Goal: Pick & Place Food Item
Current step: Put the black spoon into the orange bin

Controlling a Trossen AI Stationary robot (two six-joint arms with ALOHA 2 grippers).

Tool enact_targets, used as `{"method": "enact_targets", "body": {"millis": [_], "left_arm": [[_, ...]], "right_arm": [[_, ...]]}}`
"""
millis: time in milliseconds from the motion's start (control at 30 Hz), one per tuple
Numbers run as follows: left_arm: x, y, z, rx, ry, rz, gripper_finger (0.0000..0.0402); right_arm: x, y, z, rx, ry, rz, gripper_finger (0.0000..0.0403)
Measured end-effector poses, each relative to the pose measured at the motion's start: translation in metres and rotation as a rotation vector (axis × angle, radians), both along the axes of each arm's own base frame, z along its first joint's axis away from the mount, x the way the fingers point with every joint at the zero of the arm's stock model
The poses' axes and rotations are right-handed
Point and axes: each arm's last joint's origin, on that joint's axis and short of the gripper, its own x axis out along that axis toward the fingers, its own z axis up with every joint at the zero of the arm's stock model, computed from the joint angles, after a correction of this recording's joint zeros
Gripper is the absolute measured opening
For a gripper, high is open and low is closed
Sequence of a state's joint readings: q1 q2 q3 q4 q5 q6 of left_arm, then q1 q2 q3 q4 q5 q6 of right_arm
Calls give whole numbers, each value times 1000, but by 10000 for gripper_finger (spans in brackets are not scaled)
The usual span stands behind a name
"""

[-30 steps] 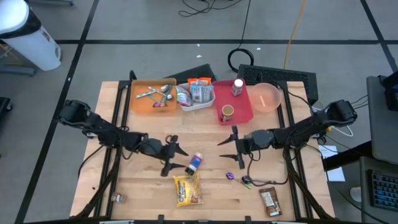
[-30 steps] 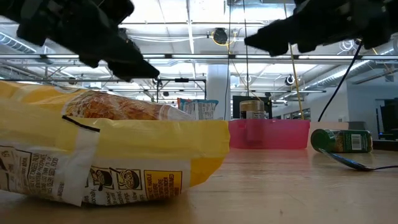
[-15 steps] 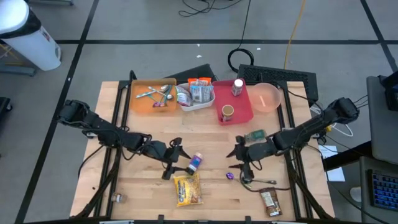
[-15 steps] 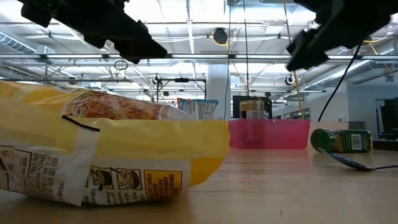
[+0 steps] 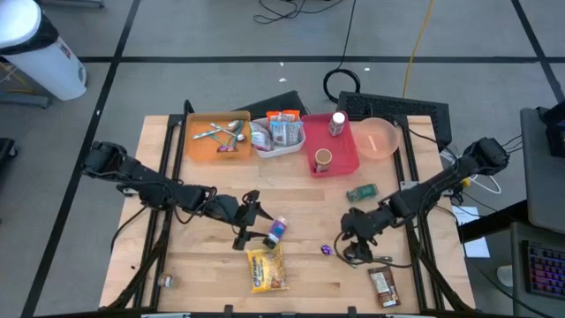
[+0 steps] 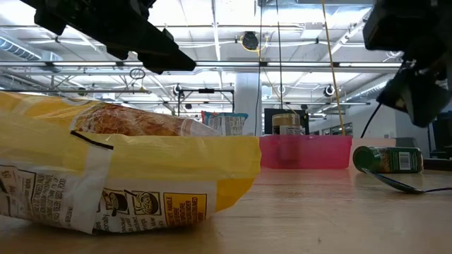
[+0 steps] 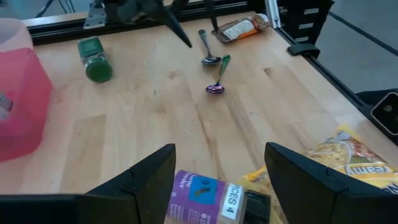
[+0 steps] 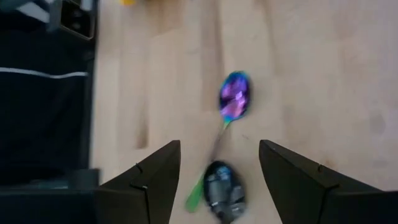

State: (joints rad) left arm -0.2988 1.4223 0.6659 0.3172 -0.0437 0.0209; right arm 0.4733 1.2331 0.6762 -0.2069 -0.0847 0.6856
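Between the left gripper's [image 7: 214, 180] wide, empty jaws lies the purple-labelled jar [image 7: 208, 198], just ahead, long axis crosswise on the worktop [image 7: 143, 118]. Right gripper [image 8: 214, 177], jaws parted, empty, hangs over two spoons [image 8: 233, 99], close together.

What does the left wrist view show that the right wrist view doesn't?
Only the left wrist view shows the purple-labelled bottle between the open left end effector fingers, the green jar lying on its side, the yellow snack bag, the red tray and the brown wrapper. Only the right wrist view shows the open right end effector from behind. Both show the two spoons, iridescent and dark, on the wooden table.
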Motion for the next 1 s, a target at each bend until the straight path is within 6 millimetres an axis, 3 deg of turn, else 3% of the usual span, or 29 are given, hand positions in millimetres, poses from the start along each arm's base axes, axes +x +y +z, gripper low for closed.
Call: {"method": "enact_targets", "body": {"millis": [400, 667, 1000], "left_arm": [[2, 7, 0, -6, 1, -33, 253], [2, 8, 0, -2, 0, -32, 253], [2, 8, 0, -5, 1, -33, 253]], "right_arm": [[-20, -8, -44, 88, 17, -72, 210], [-37, -15, -68, 257, -40, -114, 210], [-45, -15, -77, 311, -75, -176, 182]]}}
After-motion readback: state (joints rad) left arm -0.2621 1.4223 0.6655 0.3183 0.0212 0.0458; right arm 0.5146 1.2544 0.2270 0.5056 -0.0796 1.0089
